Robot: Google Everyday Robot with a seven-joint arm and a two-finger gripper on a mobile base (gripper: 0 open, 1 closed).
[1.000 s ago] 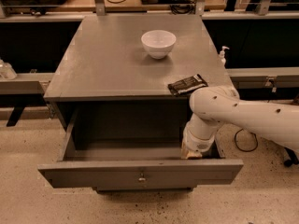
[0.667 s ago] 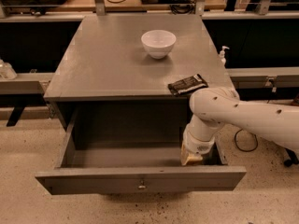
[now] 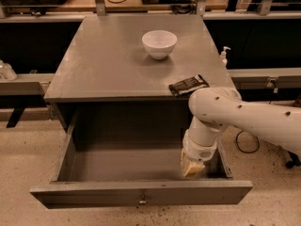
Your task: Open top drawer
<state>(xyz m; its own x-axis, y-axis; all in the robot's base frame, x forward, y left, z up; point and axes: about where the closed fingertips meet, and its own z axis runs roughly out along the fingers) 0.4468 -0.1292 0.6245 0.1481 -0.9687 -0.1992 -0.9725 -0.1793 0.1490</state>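
Camera view: one top drawer [image 3: 141, 192] is seen pulled out toward the near side of one grey cabinet [image 3: 103, 69]. One gripper [image 3: 193, 166] is lowered inside the drawer's near right corner; whether it is clenched or released cannot be told. One white bowl [image 3: 159, 43] and one dark wrapped bar [image 3: 188, 84] are set on top, with one pump bottle [image 3: 224, 55] at the right.

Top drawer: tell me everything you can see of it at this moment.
The top drawer is matte grey and stands far open beneath the grey tabletop. Its wide front panel carries one small metal knob at centre. Inside it is a plain grey box with low side walls. The gripper reaches down into it near the right front corner, just behind the front panel; whether it touches the drawer cannot be told.
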